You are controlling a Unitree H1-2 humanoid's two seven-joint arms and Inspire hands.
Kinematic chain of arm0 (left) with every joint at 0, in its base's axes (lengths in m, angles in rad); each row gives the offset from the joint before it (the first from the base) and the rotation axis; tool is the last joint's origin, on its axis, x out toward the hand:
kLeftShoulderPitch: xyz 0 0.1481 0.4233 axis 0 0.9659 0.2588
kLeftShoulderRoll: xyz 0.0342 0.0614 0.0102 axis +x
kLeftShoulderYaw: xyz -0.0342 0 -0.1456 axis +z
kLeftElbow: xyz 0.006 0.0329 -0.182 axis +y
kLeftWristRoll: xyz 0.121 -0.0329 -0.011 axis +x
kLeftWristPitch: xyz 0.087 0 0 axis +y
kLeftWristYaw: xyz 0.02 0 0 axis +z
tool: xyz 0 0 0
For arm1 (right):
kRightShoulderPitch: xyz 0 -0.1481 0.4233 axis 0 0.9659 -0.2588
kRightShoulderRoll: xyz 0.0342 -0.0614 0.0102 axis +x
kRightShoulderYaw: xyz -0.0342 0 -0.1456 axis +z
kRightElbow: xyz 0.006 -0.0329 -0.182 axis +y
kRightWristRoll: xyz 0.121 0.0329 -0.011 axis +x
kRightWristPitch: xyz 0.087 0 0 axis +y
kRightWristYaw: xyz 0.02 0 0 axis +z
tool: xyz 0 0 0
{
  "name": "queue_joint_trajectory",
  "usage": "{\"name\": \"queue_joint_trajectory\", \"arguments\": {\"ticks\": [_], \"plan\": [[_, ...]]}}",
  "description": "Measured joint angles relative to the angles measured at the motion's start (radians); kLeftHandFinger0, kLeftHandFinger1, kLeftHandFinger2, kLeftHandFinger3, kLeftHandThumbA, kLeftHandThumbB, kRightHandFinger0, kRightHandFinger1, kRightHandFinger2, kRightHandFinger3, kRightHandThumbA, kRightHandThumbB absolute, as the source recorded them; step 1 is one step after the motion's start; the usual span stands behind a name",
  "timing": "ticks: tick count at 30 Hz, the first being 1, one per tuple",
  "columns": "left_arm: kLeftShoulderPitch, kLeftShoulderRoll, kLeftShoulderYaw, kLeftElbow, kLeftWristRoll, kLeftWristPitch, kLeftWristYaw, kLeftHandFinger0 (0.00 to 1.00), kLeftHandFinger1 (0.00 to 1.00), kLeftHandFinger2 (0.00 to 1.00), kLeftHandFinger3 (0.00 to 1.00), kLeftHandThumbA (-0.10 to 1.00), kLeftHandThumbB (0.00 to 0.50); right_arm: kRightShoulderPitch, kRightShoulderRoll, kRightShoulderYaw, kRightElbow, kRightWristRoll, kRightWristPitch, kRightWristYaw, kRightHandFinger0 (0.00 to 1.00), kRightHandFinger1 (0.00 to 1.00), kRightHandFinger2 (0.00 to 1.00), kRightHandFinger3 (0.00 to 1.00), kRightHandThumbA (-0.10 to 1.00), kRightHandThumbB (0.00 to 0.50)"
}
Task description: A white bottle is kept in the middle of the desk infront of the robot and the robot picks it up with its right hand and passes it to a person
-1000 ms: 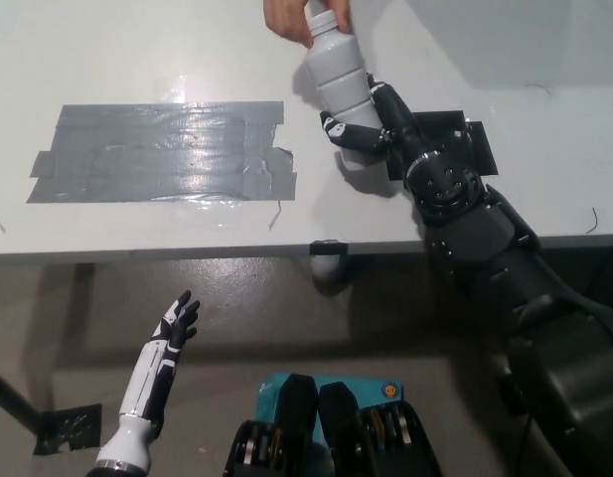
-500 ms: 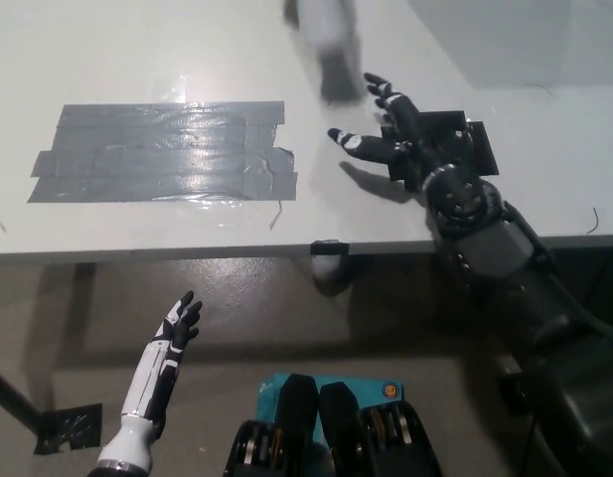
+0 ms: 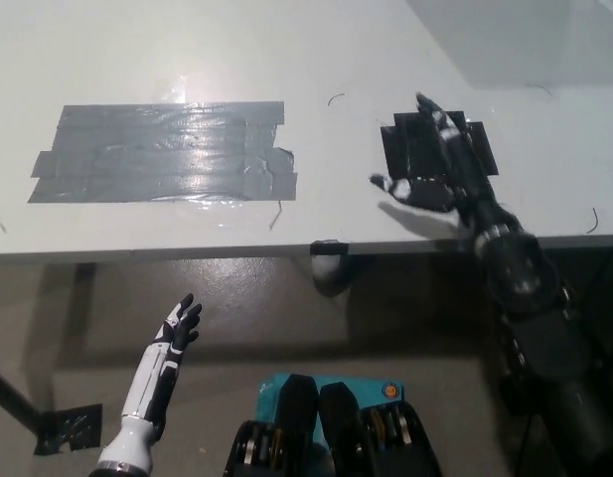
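The right hand (image 3: 437, 164) is black with white patches on the fingers. Its forearm is built from bulky black segments with rounded joint housings. The left hand (image 3: 177, 328) is white with black panels and black fingers, mounted on a slim white forearm.

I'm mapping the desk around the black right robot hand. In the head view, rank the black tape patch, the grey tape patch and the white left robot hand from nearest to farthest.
1. Black tape patch: directly under the right robot hand.
2. Grey tape patch: on the desk's left part.
3. Left robot hand: resting below the desk edge, lower left.
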Motion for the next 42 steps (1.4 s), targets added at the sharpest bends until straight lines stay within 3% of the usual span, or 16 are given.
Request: {"name": "queue_joint_trajectory", "arguments": {"ticks": [6, 10, 13, 16, 17, 18, 20, 22, 30, 36, 40, 42], "plan": [[-0.001, 0.0, 0.0, 0.002, 0.0, 0.003, 0.0, 1.0, 1.0, 1.0, 1.0, 1.0, 0.187, 0.202, -0.017, -0.001, -0.232, 0.003, 0.019, 0.007, 1.0, 1.0, 1.0, 1.0, 0.86, 0.315], [-0.001, -0.001, 0.0, 0.003, 0.0, 0.006, 0.0, 1.0, 1.0, 1.0, 1.0, 1.0, 0.187, 0.331, -0.019, -0.001, -0.355, 0.006, 0.022, 0.01, 1.0, 1.0, 1.0, 1.0, 0.95, 0.31], [-0.001, 0.0, 0.0, 0.004, 0.0, 0.008, 0.0, 1.0, 1.0, 1.0, 1.0, 1.0, 0.166, 0.441, -0.023, -0.001, -0.466, 0.01, 0.026, 0.014, 1.0, 1.0, 1.0, 1.0, 1.0, 0.254], [-0.001, 0.0, 0.0, 0.004, 0.0, 0.008, 0.0, 1.0, 1.0, 1.0, 1.0, 1.0, 0.166, 0.528, -0.031, 0.0, -0.569, 0.021, 0.026, 0.02, 1.0, 1.0, 1.0, 1.0, 1.0, 0.249], [-0.001, 0.0, 0.001, 0.005, 0.0, 0.008, 0.0, 1.0, 1.0, 1.0, 1.0, 1.0, 0.157, 0.558, -0.035, 0.0, -0.606, 0.03, 0.026, 0.025, 1.0, 1.0, 1.0, 1.0, 1.0, 0.193], [-0.001, 0.0, 0.001, 0.005, 0.0, 0.008, 0.0, 1.0, 1.0, 1.0, 1.0, 0.99, 0.151, 0.587, -0.039, 0.0, -0.645, 0.039, 0.026, 0.029, 1.0, 1.0, 1.0, 1.0, 1.0, 0.225], [-0.001, 0.001, 0.003, 0.005, 0.0, 0.007, 0.001, 1.0, 1.0, 1.0, 1.0, 0.99, 0.144, 0.639, -0.05, 0.0, -0.715, 0.07, 0.022, 0.05, 1.0, 1.0, 1.0, 1.0, 1.0, 0.174], [0.001, 0.001, 0.006, 0.006, -0.001, 0.005, 0.001, 1.0, 1.0, 1.0, 1.0, 0.99, 0.15, 0.653, -0.052, -0.003, -0.707, 0.106, 0.011, 0.072, 1.0, 1.0, 1.0, 1.0, 1.0, 0.188], [0.028, 0.001, 0.01, 0.001, -0.003, 0.0, 0.0, 1.0, 1.0, 1.0, 1.0, 0.98, 0.16, 0.65, -0.018, -0.006, -0.472, 0.201, -0.018, 0.145, 1.0, 1.0, 1.0, 1.0, 1.0, 0.11], [0.03, 0.002, 0.014, -0.001, -0.003, 0.0, 0.0, 1.0, 1.0, 1.0, 1.0, 0.96, 0.141, 0.623, 0.001, -0.006, -0.423, 0.233, -0.031, 0.183, 1.0, 1.0, 1.0, 1.0, 1.0, 0.053], [0.04, -0.001, 0.014, -0.013, -0.003, 0.0, 0.0, 1.0, 1.0, 1.0, 1.0, 0.96, 0.126, 0.619, 0.014, 0.004, -0.426, 0.239, -0.031, 0.2, 1.0, 1.0, 1.0, 1.0, 1.0, 0.076], [0.051, 0.0, 0.014, -0.015, -0.002, 0.001, 0.0, 1.0, 1.0, 1.0, 1.0, 0.94, 0.115, 0.624, 0.023, 0.008, -0.427, 0.24, -0.031, 0.205, 1.0, 1.0, 1.0, 1.0, 1.0, 0.063]]}}
